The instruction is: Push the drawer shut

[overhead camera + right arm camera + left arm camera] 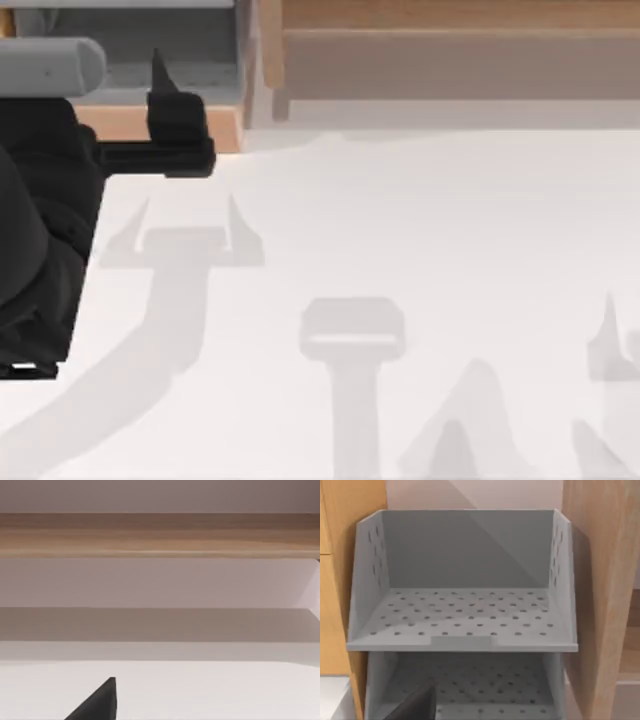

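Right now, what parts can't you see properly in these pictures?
- Left gripper, top view: its second finger is hidden by the arm, so its opening is unclear.
- Grey drawer, left wrist view: a lower tray is cut off by the frame edge, and how far the drawer sticks out is unclear.
- Right gripper, right wrist view: one dark fingertip shows, the rest is cut off.

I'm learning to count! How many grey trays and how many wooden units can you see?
Grey trays: 2, an upper tray and a lower tray
Wooden units: 2, one on each side of them
Total: 4
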`<action>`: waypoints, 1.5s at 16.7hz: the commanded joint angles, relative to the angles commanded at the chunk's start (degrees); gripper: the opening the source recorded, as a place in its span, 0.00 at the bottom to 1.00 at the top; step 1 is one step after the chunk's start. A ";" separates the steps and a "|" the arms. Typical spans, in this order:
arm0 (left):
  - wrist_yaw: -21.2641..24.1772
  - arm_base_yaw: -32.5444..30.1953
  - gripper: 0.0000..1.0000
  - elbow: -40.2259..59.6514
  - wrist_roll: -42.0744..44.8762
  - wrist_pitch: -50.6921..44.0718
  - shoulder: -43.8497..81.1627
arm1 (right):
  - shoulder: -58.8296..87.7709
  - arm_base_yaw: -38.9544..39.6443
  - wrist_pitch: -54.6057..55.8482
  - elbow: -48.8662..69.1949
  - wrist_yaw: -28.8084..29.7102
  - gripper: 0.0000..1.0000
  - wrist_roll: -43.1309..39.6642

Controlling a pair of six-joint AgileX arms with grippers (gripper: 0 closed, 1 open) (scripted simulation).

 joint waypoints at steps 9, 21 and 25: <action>-4.11 -4.05 1.00 3.11 0.11 1.88 4.59 | 0.00 0.00 0.00 0.00 0.00 1.00 0.00; 34.58 37.06 1.00 -1.67 33.37 34.58 24.12 | 0.00 0.00 0.00 0.00 0.00 1.00 0.00; 53.00 58.42 1.00 -4.23 50.56 48.78 33.95 | 0.00 0.00 0.00 0.00 0.00 1.00 0.00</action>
